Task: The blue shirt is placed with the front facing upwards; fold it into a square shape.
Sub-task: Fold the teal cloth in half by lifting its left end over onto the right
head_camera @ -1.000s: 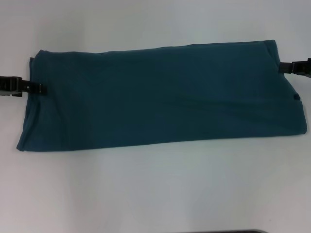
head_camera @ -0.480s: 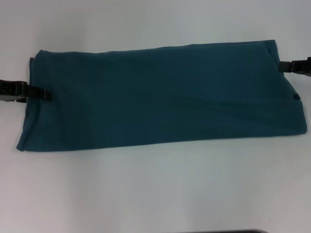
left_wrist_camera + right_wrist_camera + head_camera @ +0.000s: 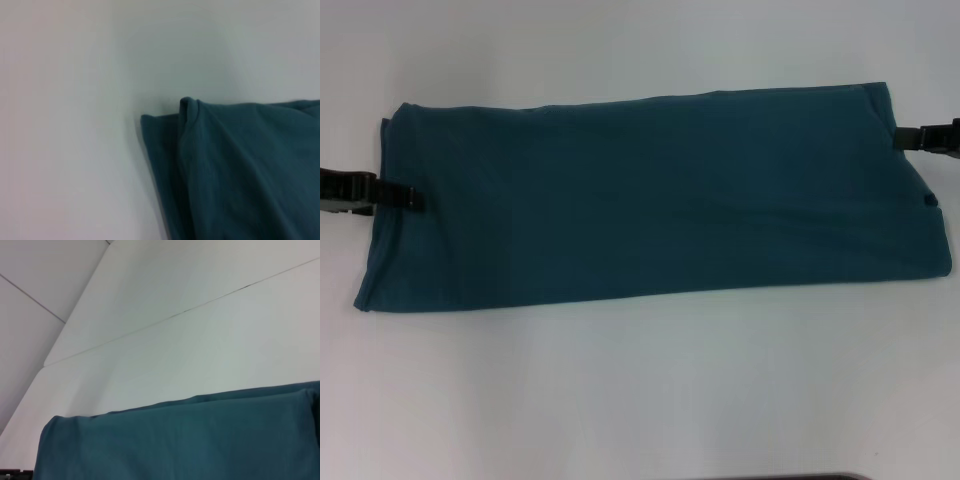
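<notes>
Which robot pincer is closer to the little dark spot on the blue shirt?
Right. The right pincer sits at the blue shirt's right end, just beyond the dark spot; the left pincer is at the opposite end.

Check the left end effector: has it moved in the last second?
Yes. In the head view the left end effector has slid inward and slightly down, farther over the shirt's left end; the shirt itself lies unchanged on the table.

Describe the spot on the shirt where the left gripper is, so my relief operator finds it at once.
On the white table lies the blue shirt, folded into a long band. The left gripper reaches over its left short edge, about midway, where layered fabric ends.
</notes>
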{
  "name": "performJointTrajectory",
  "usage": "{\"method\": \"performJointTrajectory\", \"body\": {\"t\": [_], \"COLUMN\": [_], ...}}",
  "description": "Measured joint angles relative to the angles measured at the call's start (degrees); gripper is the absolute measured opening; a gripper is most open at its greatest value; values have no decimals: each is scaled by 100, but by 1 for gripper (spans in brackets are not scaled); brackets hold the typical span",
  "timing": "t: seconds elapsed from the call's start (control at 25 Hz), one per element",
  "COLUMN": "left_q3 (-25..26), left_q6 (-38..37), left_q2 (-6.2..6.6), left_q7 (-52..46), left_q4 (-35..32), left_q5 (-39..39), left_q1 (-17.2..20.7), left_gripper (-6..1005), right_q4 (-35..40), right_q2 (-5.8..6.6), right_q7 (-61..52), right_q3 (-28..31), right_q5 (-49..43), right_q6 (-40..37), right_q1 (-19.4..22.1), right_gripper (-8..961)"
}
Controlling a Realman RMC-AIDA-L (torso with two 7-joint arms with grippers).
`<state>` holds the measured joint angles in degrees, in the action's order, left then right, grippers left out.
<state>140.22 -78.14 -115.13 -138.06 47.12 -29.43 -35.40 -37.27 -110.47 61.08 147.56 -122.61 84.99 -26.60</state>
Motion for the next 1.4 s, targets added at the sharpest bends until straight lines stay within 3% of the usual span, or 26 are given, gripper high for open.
{"method": "performJointTrajectory", "body": {"t": [1.04, 1.4], "left_q3": [-118, -115], "left_q6": [-328, -211], "left_q2": [-45, 30], "left_q7": [63, 29], "left_q4": [54, 60], "left_q5": [-41, 3], "left_q1": [-200, -165], "left_gripper": [846, 846], "right_q4": [0, 1], "right_q2": [9, 9], "right_q7": [4, 0], "right_q3": [3, 0], "right_q5": [0, 0], "right_q6": [-4, -17], "right_q1": [19, 1], "right_gripper": [6, 7]}}
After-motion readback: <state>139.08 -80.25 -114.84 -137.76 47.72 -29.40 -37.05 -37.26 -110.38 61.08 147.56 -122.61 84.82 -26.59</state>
